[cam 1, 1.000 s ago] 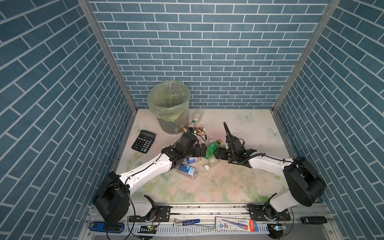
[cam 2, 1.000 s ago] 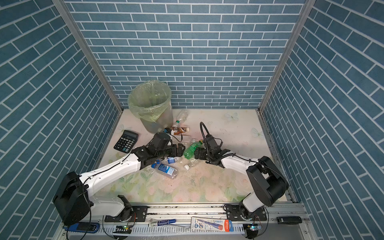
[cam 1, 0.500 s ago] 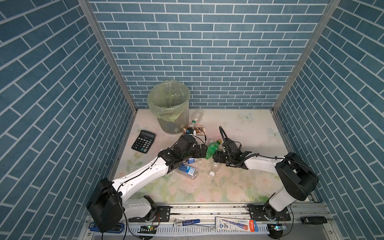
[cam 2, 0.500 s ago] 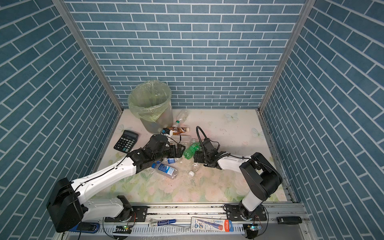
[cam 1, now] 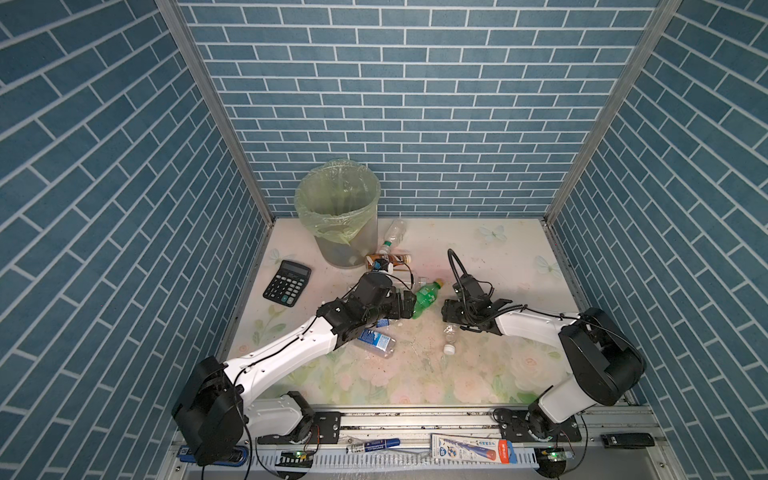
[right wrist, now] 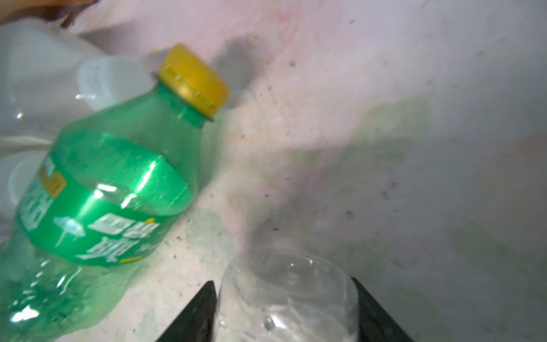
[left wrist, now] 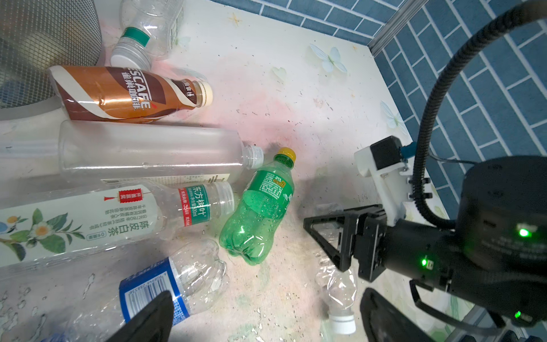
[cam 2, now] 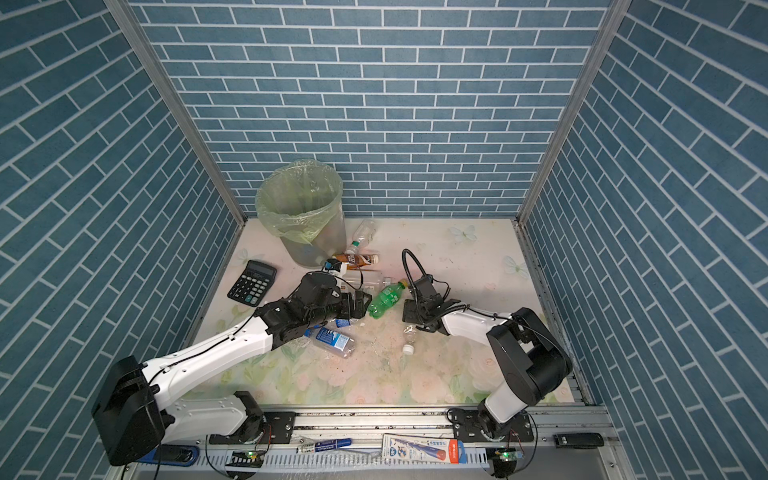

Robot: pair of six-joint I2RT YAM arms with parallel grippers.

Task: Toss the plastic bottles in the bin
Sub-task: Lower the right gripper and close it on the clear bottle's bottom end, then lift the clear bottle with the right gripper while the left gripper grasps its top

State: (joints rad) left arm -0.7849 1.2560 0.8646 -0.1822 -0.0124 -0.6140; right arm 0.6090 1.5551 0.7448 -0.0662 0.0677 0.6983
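left gripper point(cam 1: 409, 305): stood wide open, beside green plastic bottle point(cam 1: 424, 297) | right gripper point(right wrist: 282, 281): jaws flanked small clear white-capped plastic bottle point(left wrist: 337, 284), firm grip could not be told

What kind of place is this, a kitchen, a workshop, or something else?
Likely a robot test booth, not a home: two arms bolted to a metal rail, blue brick-print wall panels, and a floral table strewn with plastic bottles beside a bin.

Lying bottles point(left wrist: 148, 154) crowd the table point(cam 1: 498, 249) from the bin point(cam 1: 337, 216) to the green bottle point(cam 1: 426, 296), with the calculator point(cam 1: 287, 283) at the left edge. The back right of the table lies bare.
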